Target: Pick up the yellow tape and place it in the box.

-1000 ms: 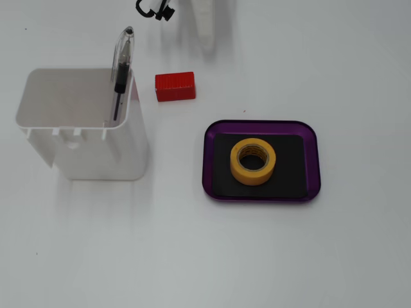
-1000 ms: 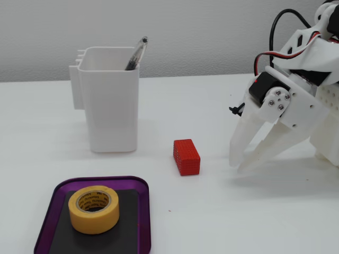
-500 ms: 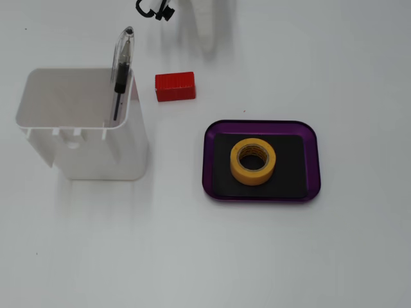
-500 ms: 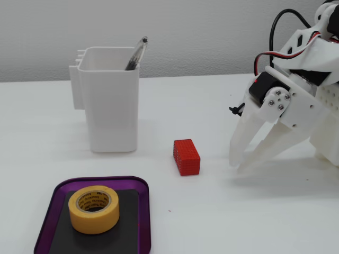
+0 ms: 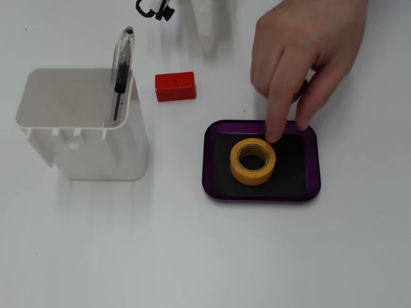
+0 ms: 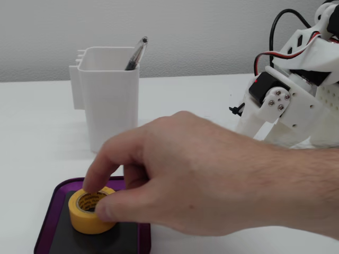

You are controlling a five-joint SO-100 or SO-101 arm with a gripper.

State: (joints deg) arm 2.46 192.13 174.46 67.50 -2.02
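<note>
There is one yellow tape, and it lies flat inside the one box, the purple tray with the black floor, in the lower right middle of a fixed view. In the other fixed view the tape and the box are at the bottom left.

One person's hand comes in from the top right. One finger touches the top edge of the tape and another points down at the tray rim. In the side view the hand fills the middle and hides much of the table.

One red block sits in the upper middle, apart from the tray. One tall white container stands at the left with one pen in it.

The one gripper is at the right of the side view. It is closed.
</note>
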